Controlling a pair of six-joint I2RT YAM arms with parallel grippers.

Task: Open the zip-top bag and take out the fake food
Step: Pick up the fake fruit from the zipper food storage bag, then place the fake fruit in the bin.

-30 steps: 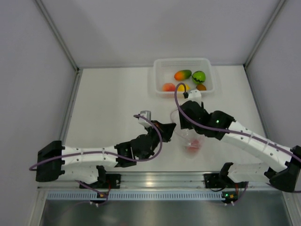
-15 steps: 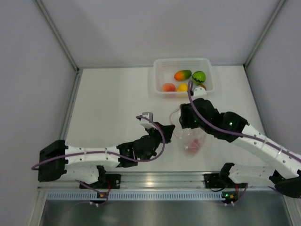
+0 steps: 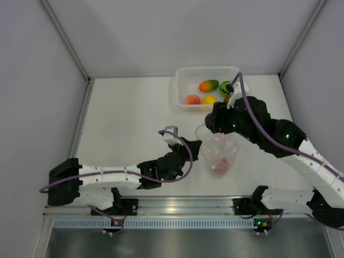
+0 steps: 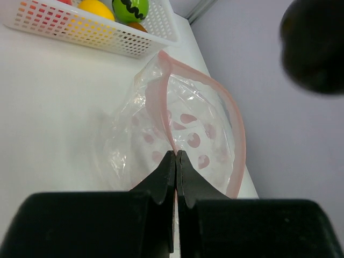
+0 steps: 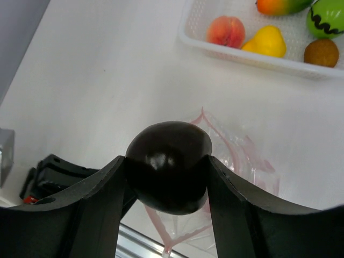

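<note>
Seven fruits counted. Five are lying in one white tray (image 3: 179, 88): mango (image 3: 208, 85), green fruit (image 5: 325, 17), peach (image 5: 226, 31), yellow fruit (image 5: 264, 42), brown fruit (image 5: 321, 52). One pink-red fruit (image 3: 219, 165) is sitting inside the one clear bag (image 4: 199, 134), which is resting mouth open on the table (image 3: 129, 123) near the tray. The right gripper (image 5: 167, 177) is clamping one dark purple fruit (image 5: 167, 161) above the bag. The left gripper (image 4: 176, 161) is pinching the bag's pink zip strip, jaws closed on it. The table is white; pale grey walls (image 3: 177, 32) are enclosing it on three sides.
</note>
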